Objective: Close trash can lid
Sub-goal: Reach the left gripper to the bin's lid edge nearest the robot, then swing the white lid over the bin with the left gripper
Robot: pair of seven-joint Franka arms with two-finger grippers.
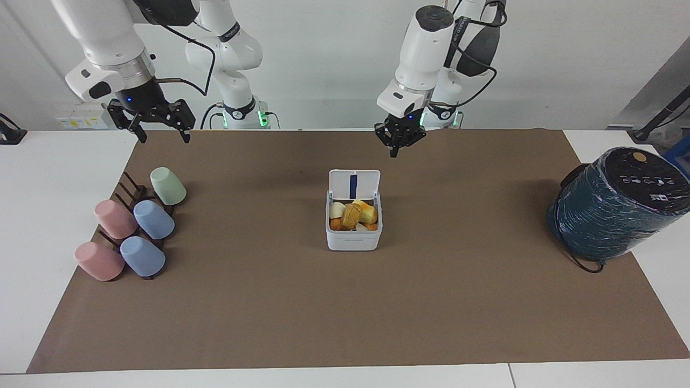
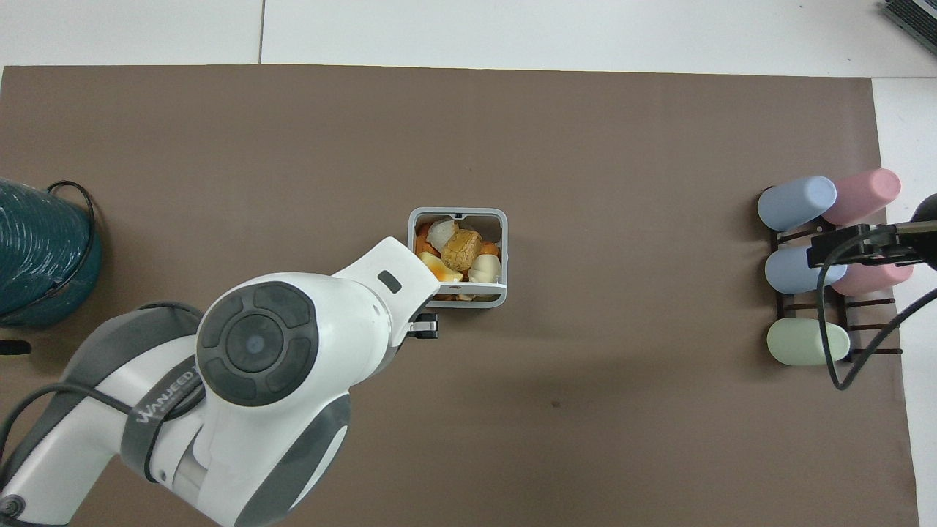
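The white trash can (image 1: 353, 238) stands in the middle of the brown mat, full of food scraps (image 1: 353, 215). Its lid (image 1: 354, 185) stands upright on the side nearer the robots, blue strip showing. In the overhead view the trash can (image 2: 502, 241) is open and the lid (image 2: 468, 298) is seen edge-on. My left gripper (image 1: 396, 150) is shut and empty, up in the air over the mat just by the lid's robot-side, clear of it; the overhead view shows it (image 2: 428, 326) beside the lid's corner. My right gripper (image 1: 163, 136) waits open over the cup rack, as the overhead view also shows (image 2: 842, 249).
A dark rack with several pastel cups (image 1: 153, 219) lies at the right arm's end of the mat, also in the overhead view (image 2: 798, 201). A large dark teal cylinder with a black top (image 1: 614, 205) stands at the left arm's end, with a cable at its foot.
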